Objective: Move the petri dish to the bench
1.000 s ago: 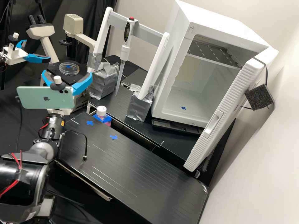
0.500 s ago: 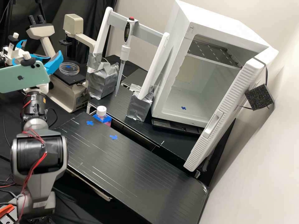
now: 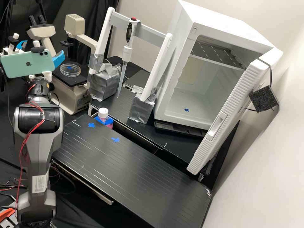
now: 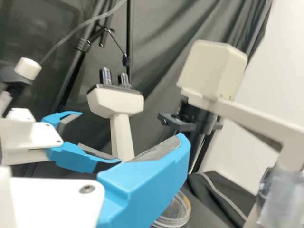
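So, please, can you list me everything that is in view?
Dish: one, clear, on the microscope
Microscope: one, beige and black, back left
Stand: one, white and grey, back middle
Pipette: one, mostly white, hanging on stand
Wrapped blocks: two, silver, at stand's feet
Bottle: one, white cap, beside bench
Crosses: three, blue, two on bench, one in incubator
Incubator: one, white, right, door open
Bench: one, black, front middle
Curtain: dark, behind microscope
Phone: one, green, mounted on arm
Second arm: one, white with blue fingers, far left
Arm: one, dark grey, front left
Tool: one, white, blue fingers, arm's end
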`<state>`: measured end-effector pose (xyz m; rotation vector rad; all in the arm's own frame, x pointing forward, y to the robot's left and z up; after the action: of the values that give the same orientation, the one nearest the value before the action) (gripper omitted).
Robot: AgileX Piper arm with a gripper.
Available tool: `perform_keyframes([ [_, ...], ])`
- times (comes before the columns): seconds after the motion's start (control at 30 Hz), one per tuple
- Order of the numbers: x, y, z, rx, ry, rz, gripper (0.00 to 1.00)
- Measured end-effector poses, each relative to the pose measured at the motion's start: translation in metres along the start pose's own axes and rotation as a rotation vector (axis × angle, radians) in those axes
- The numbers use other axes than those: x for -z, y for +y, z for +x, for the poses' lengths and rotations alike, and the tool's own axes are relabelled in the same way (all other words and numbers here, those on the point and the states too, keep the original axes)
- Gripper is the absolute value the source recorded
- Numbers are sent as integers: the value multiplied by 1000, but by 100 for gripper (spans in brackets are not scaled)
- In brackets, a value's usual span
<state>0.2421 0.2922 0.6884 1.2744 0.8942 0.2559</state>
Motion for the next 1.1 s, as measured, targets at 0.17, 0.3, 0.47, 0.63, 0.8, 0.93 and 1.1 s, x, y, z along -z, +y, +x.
perform_keyframes([
  [0.17,-16,-1,23,18,-48,41,100],
  [0.3,-29,-5,41,45,-91,42,100],
  [0.47,-43,-10,60,74,-140,58,100],
  [0.63,-56,-14,77,97,-176,63,100],
  [0.8,-70,-17,91,126,-225,129,100],
  [0.93,-81,-19,99,131,-261,210,100],
  [1.1,-93,-18,105,136,-297,271,100],
])
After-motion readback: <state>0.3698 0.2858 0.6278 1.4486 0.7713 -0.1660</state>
